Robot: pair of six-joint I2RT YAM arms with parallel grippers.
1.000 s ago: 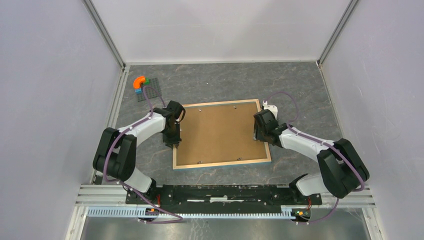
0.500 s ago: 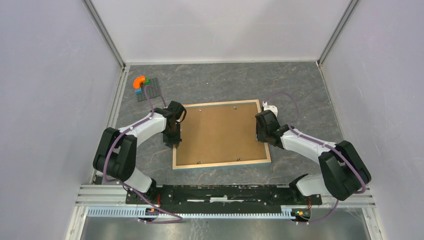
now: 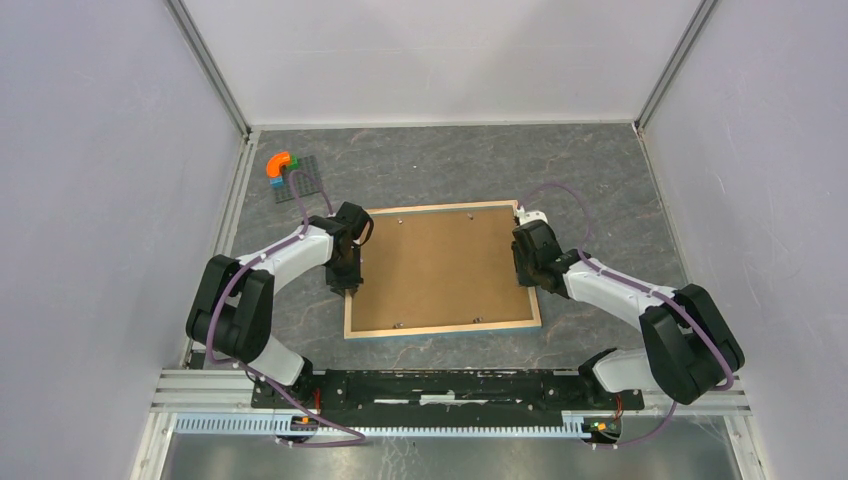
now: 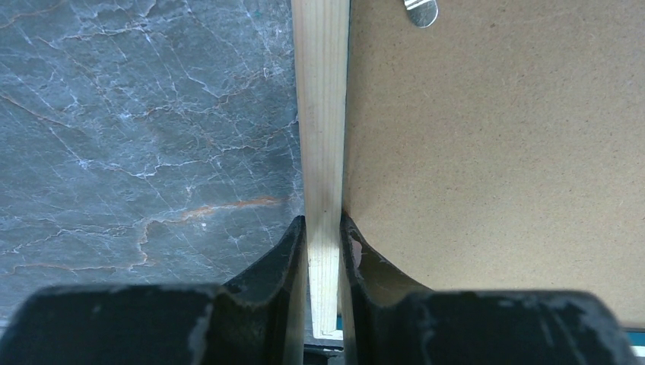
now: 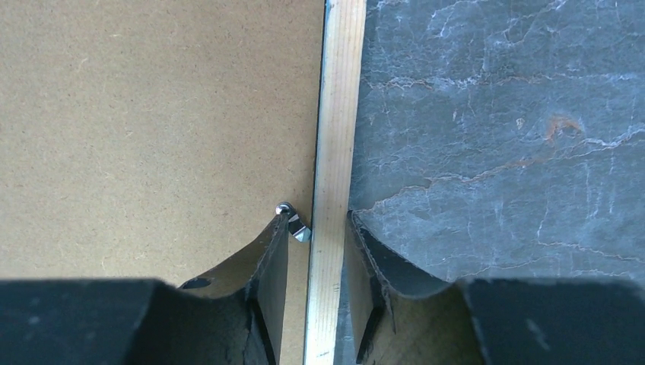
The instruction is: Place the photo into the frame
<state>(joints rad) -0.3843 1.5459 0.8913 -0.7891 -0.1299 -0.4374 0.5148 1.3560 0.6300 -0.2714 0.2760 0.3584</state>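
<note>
The frame (image 3: 440, 327) lies face down on the table, light wood rails up, a blue edge showing at the bottom. A plain brown backing board (image 3: 440, 265) fills it. The photo is hidden from every view. My left gripper (image 3: 347, 283) is shut on the frame's left rail (image 4: 321, 114), both fingertips (image 4: 298, 232) pressed to the wood. My right gripper (image 3: 527, 268) straddles the right rail (image 5: 338, 114). Its outer finger (image 5: 357, 236) touches the wood, while the inner finger stands a little off it, next to a metal tab (image 5: 295, 222).
An orange, blue and green brick piece (image 3: 281, 165) stands on a small grey baseplate (image 3: 305, 185) at the back left. Another metal tab (image 4: 420, 9) sits on the board near the left rail. White walls close in both sides and the back.
My right gripper has shifted slightly to the right and turned a little. The left gripper and the frame have hardly moved.
</note>
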